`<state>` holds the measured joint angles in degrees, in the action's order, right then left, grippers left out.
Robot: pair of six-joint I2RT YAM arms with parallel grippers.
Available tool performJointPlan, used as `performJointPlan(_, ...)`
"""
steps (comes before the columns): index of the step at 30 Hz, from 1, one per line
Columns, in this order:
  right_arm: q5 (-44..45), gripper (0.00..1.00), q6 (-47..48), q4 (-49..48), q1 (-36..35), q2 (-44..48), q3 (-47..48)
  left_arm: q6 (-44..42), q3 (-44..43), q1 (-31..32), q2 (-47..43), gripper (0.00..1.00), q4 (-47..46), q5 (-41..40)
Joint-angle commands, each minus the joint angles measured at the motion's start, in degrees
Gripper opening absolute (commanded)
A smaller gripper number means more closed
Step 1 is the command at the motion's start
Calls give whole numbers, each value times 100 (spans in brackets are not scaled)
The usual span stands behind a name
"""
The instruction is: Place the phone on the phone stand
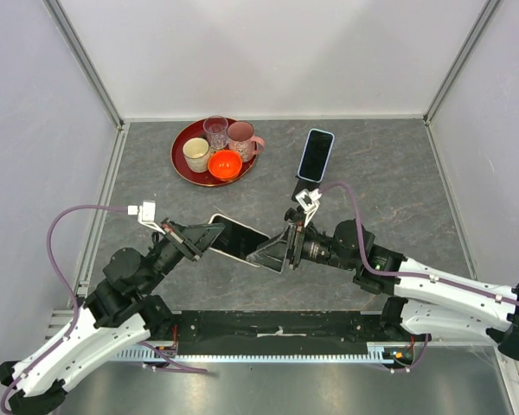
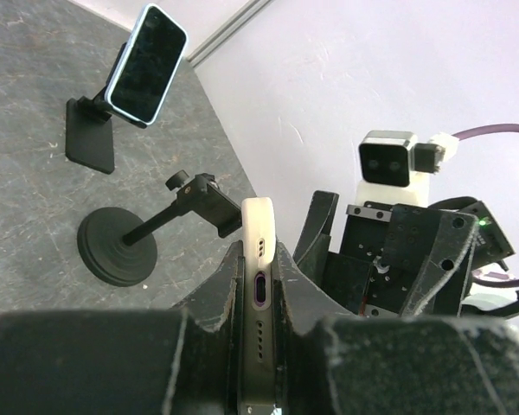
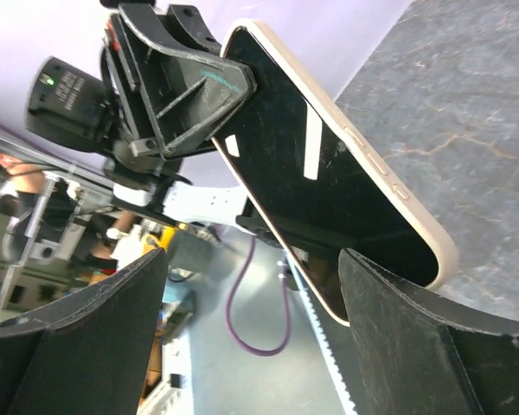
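Observation:
A phone (image 1: 240,239) in a cream case hangs above the table, and my left gripper (image 1: 199,240) is shut on its left end. In the left wrist view its bottom edge (image 2: 259,226) sticks up between the jaws of the left gripper (image 2: 259,259). My right gripper (image 1: 274,251) is open at the phone's right end. In the right wrist view the phone (image 3: 329,164) lies close to the right finger of that gripper (image 3: 253,259). An empty black phone stand (image 2: 117,246) with a round base stands beyond. The top view hides it behind the right arm.
A second phone (image 1: 316,154) in a light blue case rests on another stand (image 2: 91,138) at the back. A red tray (image 1: 180,157) holding cups and an orange bowl sits at the back left. White walls close in the table on three sides.

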<state>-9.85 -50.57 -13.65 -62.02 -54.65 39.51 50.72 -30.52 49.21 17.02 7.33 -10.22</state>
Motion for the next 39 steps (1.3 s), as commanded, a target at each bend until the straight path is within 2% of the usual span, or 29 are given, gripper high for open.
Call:
performJointPlan(1, 52, 85, -674, -607, -3, 209, -294, 719, 29, -8, -303, 2, -1331, 327)
performJointPlan(4, 560, 89, -350, 437, 6, 613, -110, 659, -6, -8, -497, 2, -1130, 266)
performJointPlan(7, 922, 97, -261, 968, -3, 1149, -109, 623, -6, 1, -646, 2, -1015, 196)
performJointPlan(10, 941, 98, -340, 743, -3, 1466, -373, 658, -6, -8, -708, 2, -1049, 169)
performJointPlan(12, 652, 98, -340, 452, 6, 1414, -488, 685, 2, -8, -638, 2, -1199, 213)
performJointPlan(14, 310, 98, -331, -75, -3, 1178, -436, 711, 46, -8, -551, 2, -1444, 266)
performJointPlan(19, 123, 96, -313, -567, 6, 553, -163, 948, 143, -8, -208, 2, -1981, 362)
performJointPlan(22, -183, 89, -515, -1252, -3, 272, -303, 1097, 300, 1, 11, 2, -2454, 494)
performJointPlan(24, -237, 80, -594, -1789, 6, 166, -400, 1185, 450, 1, 73, 2, -2718, 547)
performJointPlan(25, -237, 69, -630, -2130, 6, 157, -435, 1282, 590, 1, 109, 2, -2902, 547)
performJointPlan(27, -176, 60, -709, -2518, -3, 209, -636, 1353, 749, -8, 153, 2, -3088, 565)
performJointPlan(30, 61, 35, -849, -3037, 6, 315, -953, 1449, 1004, -8, 127, 2, -3273, 591)
performJointPlan(31, 88, 18, -867, -3134, -3, 324, -1014, 1450, 1126, -8, 100, 2, -3317, 617)
performJointPlan(34, -43, 0, -806, -3057, 6, 262, -1068, 1415, 1294, -8, -58, 2, -3318, 609)
performJointPlan(35, -105, 0, -727, -3004, -3, 271, -1068, 1388, 1295, -8, -110, 2, -3082, 583)
performJointPlan(38, 17, 0, -211, -2207, 6, 621, -963, 1064, 1058, -8, -312, 31, -2309, 670)
performJointPlan(39, 244, 0, 79, -1794, 14, 762, -867, 915, 953, -8, -470, 52, -1497, 705)
